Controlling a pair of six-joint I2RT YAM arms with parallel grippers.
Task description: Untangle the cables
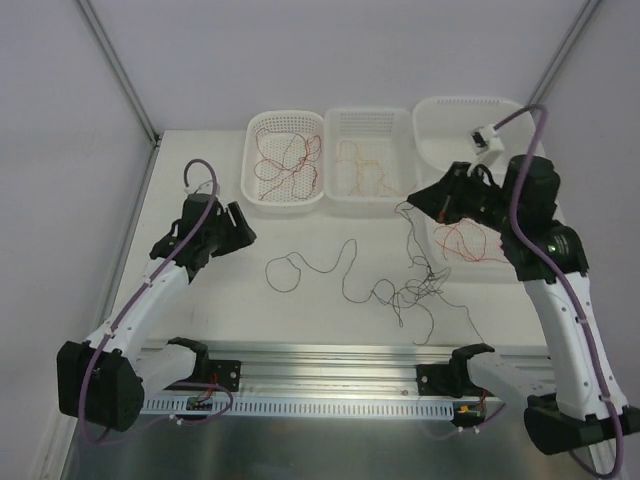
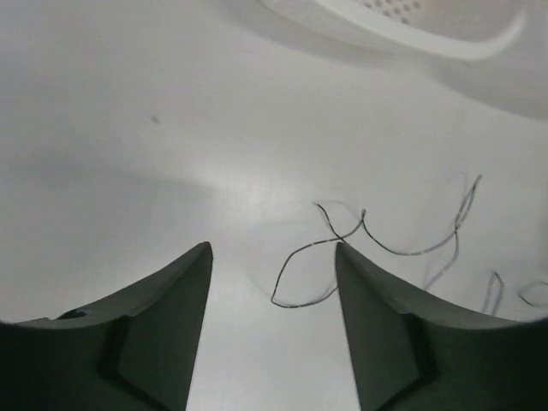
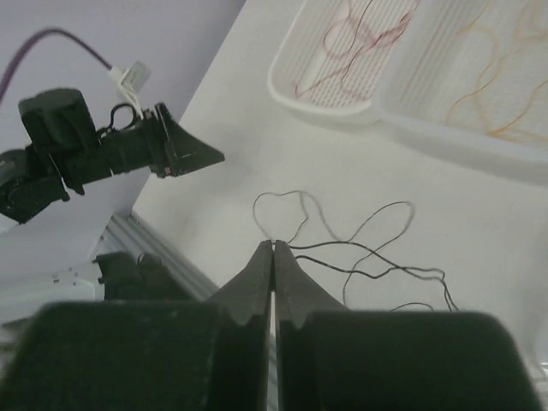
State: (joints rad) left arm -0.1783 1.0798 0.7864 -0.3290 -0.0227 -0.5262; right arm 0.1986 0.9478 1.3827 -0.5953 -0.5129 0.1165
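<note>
The black cables lie on the white table as a loose squiggly strand [image 1: 310, 265] and a small tangled clump [image 1: 415, 292]. My right gripper [image 1: 412, 200] is shut above the clump, with a black cable [image 3: 368, 257] running from its closed tips [image 3: 274, 246] down to the tangle. My left gripper [image 1: 240, 226] is open and empty, well above the table to the left of the loose strand. In the left wrist view a loop of that strand [image 2: 301, 282] lies on the table beyond the gap between the left gripper's [image 2: 272, 257] fingers. Bright red cables [image 1: 470, 245] lie in the right basket.
Three white baskets stand along the back: the left basket [image 1: 285, 206] holds dark red cables [image 1: 285, 160], the middle basket [image 1: 370, 207] orange cables [image 1: 365, 170], and the right basket [image 1: 450, 108] is larger. A metal rail [image 1: 330, 375] runs along the near edge. The left arm [image 3: 111, 150] shows in the right wrist view.
</note>
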